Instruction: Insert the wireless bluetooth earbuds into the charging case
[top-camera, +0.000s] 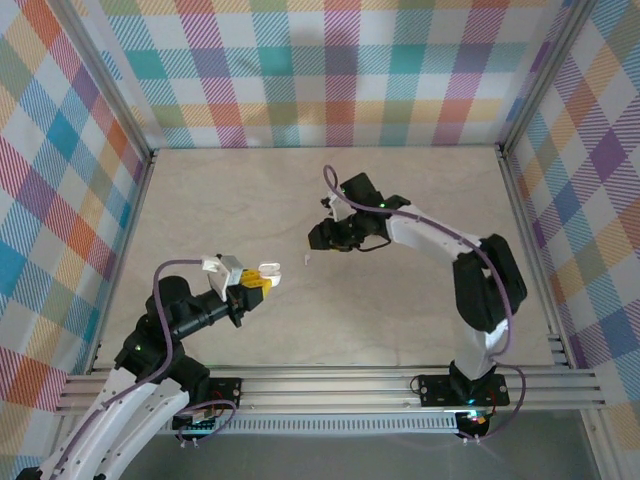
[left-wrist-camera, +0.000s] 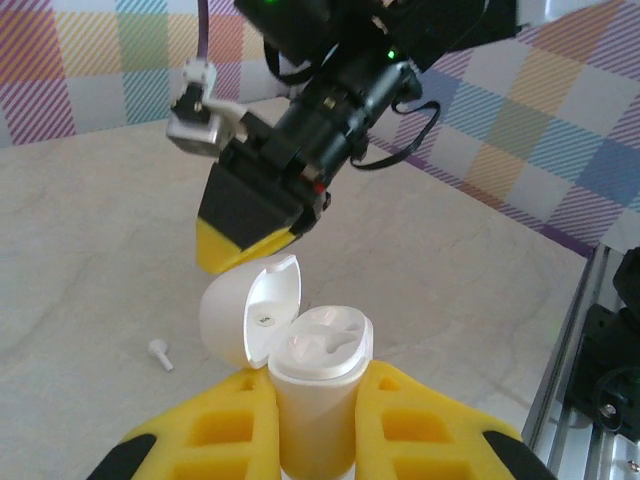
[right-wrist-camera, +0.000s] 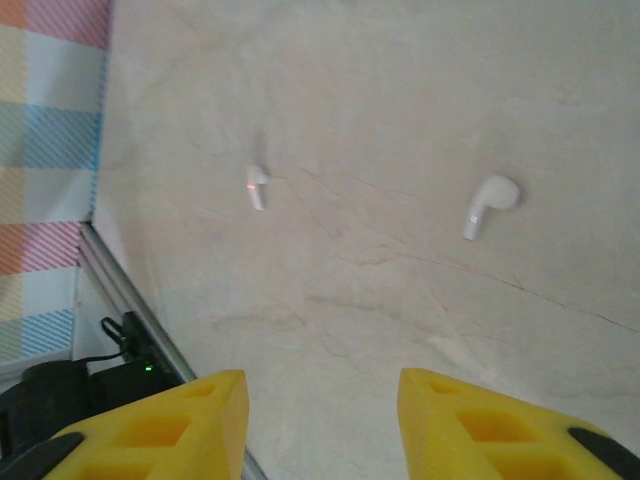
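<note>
My left gripper (left-wrist-camera: 315, 405) is clamped on the charging case (left-wrist-camera: 320, 350), which stands upright between the fingers with its lid flipped open. My right gripper (right-wrist-camera: 320, 385) hangs with its fingers parted and nothing between them. On the table (right-wrist-camera: 380, 300), the first white earbud (right-wrist-camera: 490, 203) lies ahead-right of those fingers and the second white earbud (right-wrist-camera: 257, 186) ahead-left.

I count two white earbuds (right-wrist-camera: 257, 186) (right-wrist-camera: 490, 205) on the tabletop (right-wrist-camera: 400, 90) and one white charging case (left-wrist-camera: 315, 385). Two grippers show on my feeds as well: the left gripper (top-camera: 260, 282) and the right gripper (right-wrist-camera: 322, 405).
</note>
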